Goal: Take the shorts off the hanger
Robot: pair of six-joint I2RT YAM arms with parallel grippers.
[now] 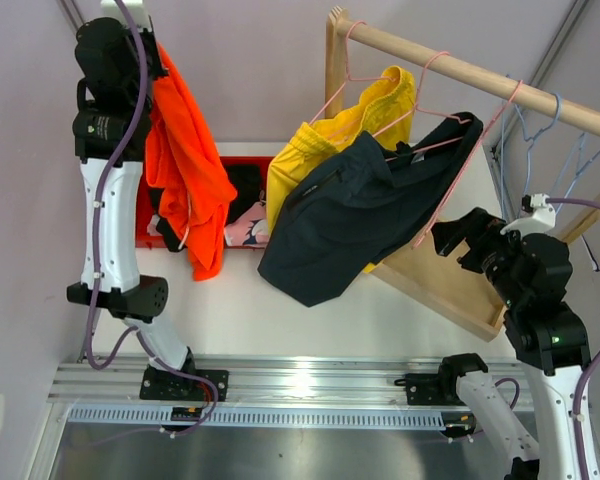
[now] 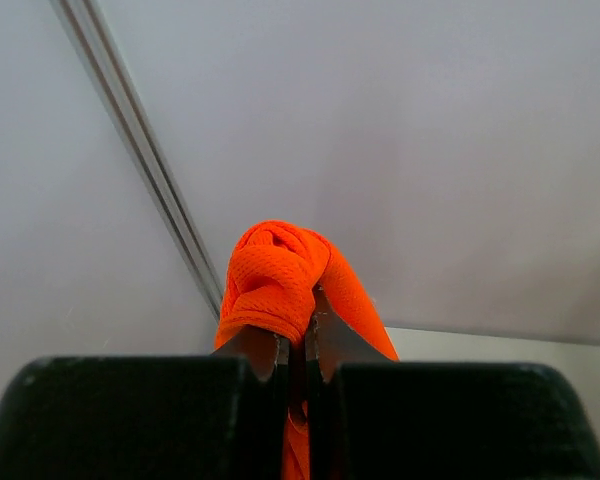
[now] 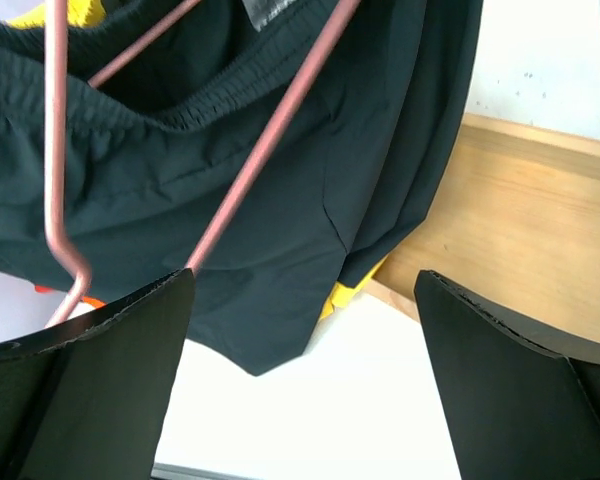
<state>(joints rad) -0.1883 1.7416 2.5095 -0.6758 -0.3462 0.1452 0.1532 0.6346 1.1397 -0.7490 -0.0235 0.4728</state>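
In the top view the left pincer [image 1: 152, 52] is raised high over the far left corner of the table [image 1: 280, 320]; it is closed on the orange shorts [image 1: 185, 170], which hang down from it in front of the red bin [image 1: 252, 160] at the far left edge; in the bin lie one black pair [image 1: 245, 185] and one pink patterned pair [image 1: 242, 232]. On the wooden rail [image 1: 460, 68] over the far right corner hang one yellow pair [image 1: 325, 140] and one dark charcoal pair [image 1: 360, 215], each on a pink hanger [image 1: 450, 185]; pale blue hangers [image 1: 542, 130] hang bare at the right end of the rail, and their number I cannot tell; this makes five pairs of shorts. The right pincer [image 1: 450, 238] stands wide open just beside the lower corner of a third, empty pink hanger and holds nothing. In the left wrist view the fingers [image 2: 270, 352] are pressed together with a knot of the orange cloth bulging above them. In the right wrist view the two fingers [image 3: 90, 380] are far apart; the bent corner of the pink wire meets the top edge of the left one, though whether they touch I cannot tell; behind hang the charcoal pair, with a bit of yellow under the hem, and the wooden base [image 3: 520, 220] of the rack.
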